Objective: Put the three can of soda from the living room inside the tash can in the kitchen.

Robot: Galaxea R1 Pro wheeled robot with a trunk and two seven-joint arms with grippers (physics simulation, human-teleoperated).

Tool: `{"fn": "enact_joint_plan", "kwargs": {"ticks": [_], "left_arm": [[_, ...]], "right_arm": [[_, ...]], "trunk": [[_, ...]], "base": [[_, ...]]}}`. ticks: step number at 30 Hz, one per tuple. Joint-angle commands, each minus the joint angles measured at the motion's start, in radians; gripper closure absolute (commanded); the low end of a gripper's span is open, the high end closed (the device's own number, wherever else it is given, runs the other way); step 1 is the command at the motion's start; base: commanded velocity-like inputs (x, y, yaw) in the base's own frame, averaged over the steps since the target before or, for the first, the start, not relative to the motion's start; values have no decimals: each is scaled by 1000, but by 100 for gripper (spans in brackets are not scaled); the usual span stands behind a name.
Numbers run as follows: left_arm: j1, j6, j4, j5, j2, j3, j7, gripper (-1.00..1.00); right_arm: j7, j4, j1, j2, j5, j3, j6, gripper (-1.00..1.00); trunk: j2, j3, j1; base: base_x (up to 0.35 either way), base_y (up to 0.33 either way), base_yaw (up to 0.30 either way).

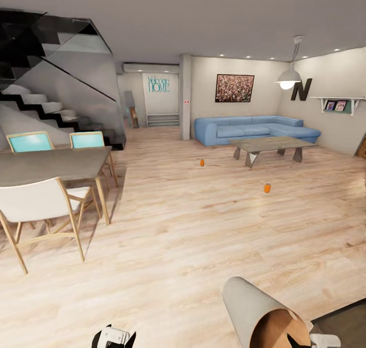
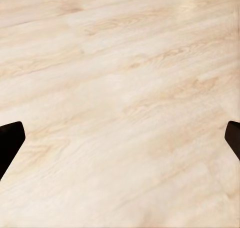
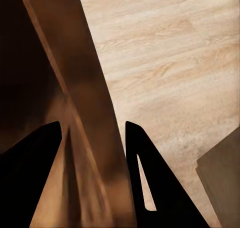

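Note:
Two orange soda cans stand on the wood floor, one (image 1: 202, 162) left of the coffee table and one (image 1: 267, 187) nearer me in front of it. The dark blue can is out of view. The light-grey trash can (image 1: 252, 307), its orange-brown inside facing me, lies tilted at the bottom right of the head view. My right gripper (image 1: 301, 341) is shut on its rim; in the right wrist view the fingers (image 3: 92, 124) straddle the brown wall (image 3: 75, 78). My left gripper (image 1: 116, 338) hangs open over bare floor, its fingertips (image 2: 10, 138) far apart.
A dining table (image 1: 56, 165) with several chairs stands at the left, with stairs (image 1: 46, 106) behind it. A blue sofa (image 1: 254, 128) and a low coffee table (image 1: 272, 144) sit at the far right. A dark furniture corner shows beside the bin.

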Motion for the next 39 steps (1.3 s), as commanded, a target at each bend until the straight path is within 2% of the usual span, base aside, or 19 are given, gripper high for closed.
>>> {"fn": "enact_joint_plan", "kwargs": {"ticks": [1,21,30,39], "left_arm": [[0,1,1,0,0,0,0,-100],[0,2,3,0,0,0,-1,-100],[0,0,1,1,0,0,0,-100],[0,0,-2,0,0,-1,1,-100]], "right_arm": [[4,-2,-1,0,-3,-8,-3,100],[3,-2,-1,2,-3,-8,-5,100],[3,-2,-1,2,-3,-8,-4,100],[3,-3,-1,2,-1,-8,-9,100]], "trunk": [[0,0,0],[0,0,0],[0,3,0],[0,3,0]], "base": [[213,152,-57],[175,277,-10],[205,284,-137],[250,188,-22]]}}
